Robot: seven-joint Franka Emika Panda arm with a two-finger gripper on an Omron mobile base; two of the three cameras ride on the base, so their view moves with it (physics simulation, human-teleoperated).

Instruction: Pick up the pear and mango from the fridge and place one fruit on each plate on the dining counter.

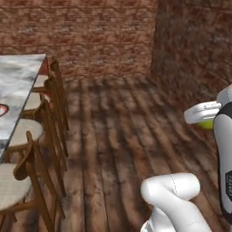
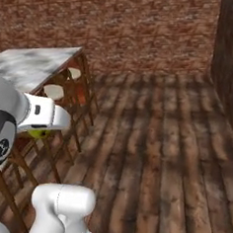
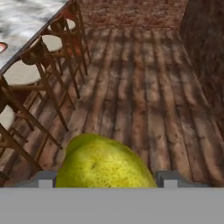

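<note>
The pear (image 3: 103, 164) is held between the half-open gripper (image 3: 105, 178) tips at the bottom centre of the hand view. The counter (image 3: 22, 19) and plate (image 3: 2, 47) lie at upper left, well apart. A round fruit could be shaken loose in transit, or the stools (image 3: 26, 74) clipped on approach.

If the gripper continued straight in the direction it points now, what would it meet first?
Probably the wooden floor. The gripper, shut on the pear, points forward and down past the stools; depth is hard to judge.

Marble dining counter (image 1: 18, 86) bears what looks like a red-rimmed plate (image 1: 2, 110).
</note>
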